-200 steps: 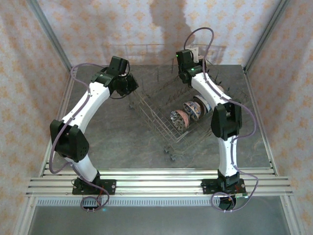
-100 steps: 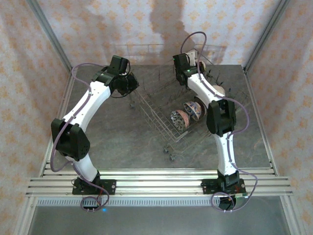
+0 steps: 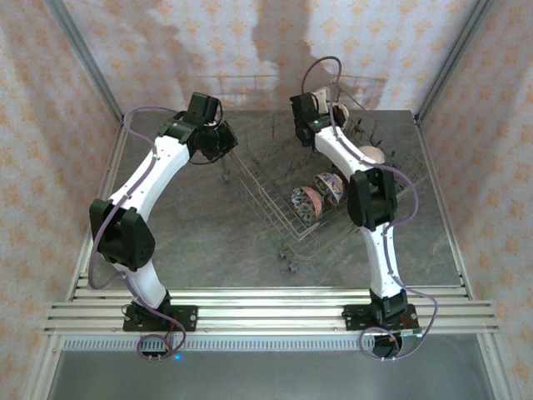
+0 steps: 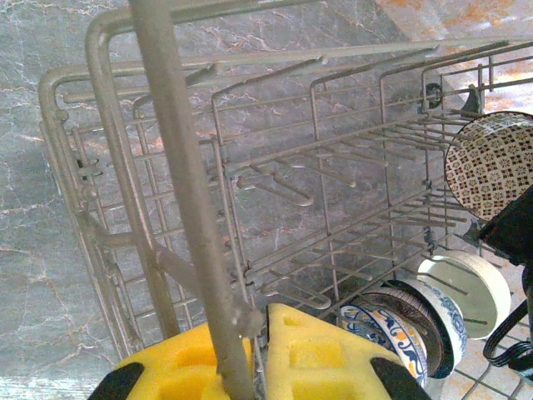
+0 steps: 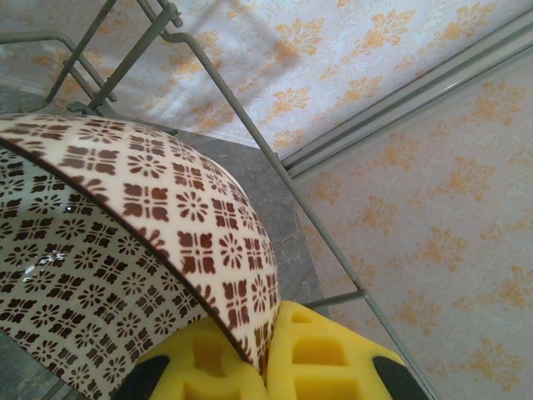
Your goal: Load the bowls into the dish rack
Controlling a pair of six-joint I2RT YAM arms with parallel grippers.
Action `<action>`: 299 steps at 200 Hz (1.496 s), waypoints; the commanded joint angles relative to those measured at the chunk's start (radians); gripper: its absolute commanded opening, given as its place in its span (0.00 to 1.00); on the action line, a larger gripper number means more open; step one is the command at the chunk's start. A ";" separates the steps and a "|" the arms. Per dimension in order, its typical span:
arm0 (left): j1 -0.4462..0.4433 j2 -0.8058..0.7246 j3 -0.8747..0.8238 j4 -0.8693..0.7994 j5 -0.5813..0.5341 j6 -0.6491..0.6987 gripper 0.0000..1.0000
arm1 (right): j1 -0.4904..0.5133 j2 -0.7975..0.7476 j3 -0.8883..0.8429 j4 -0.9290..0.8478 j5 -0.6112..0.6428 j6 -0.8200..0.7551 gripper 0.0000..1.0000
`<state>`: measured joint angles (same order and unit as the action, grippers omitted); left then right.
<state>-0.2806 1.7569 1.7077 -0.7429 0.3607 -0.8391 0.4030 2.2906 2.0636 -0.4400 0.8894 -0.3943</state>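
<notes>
The right gripper point(image 5: 265, 350) pinches the rim of a brown-patterned bowl point(image 5: 125, 225), whose left side is cut off by the frame edge. The left gripper point(image 4: 258, 358) clamps a dish rack point(image 4: 179, 167) wire. At lower right, a blue-and-white bowl point(image 4: 429, 312) and a cream bowl point(image 4: 470, 279) stand in the rack, partly behind wires.

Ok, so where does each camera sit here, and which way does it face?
Top external: above and behind the arms, looking down on the table and rack; both arms show.
Left wrist: on the left gripper, shut on a rack wire, looking across the rack at bowls.
Right wrist: on the right gripper, pinching the patterned bowl by its rim, facing the wall.
Shared: both wrist views show that patterned bowl.
</notes>
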 commanded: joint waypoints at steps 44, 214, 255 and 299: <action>-0.014 0.026 0.021 0.039 0.030 0.095 0.05 | 0.044 0.044 0.039 -0.026 0.036 0.027 0.09; 0.003 0.145 0.189 0.001 0.027 0.108 0.00 | 0.021 -0.047 0.170 -0.380 -0.219 0.285 0.70; 0.032 0.280 0.369 -0.090 0.045 0.149 0.00 | -0.026 -0.094 0.225 -0.449 -0.277 0.296 0.73; 0.070 0.401 0.567 -0.182 0.046 0.186 0.00 | -0.030 -0.145 0.216 -0.506 -0.304 0.336 0.73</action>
<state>-0.2333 2.0930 2.1811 -0.8936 0.4274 -0.7662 0.3637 2.2097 2.2581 -0.8673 0.6079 -0.1070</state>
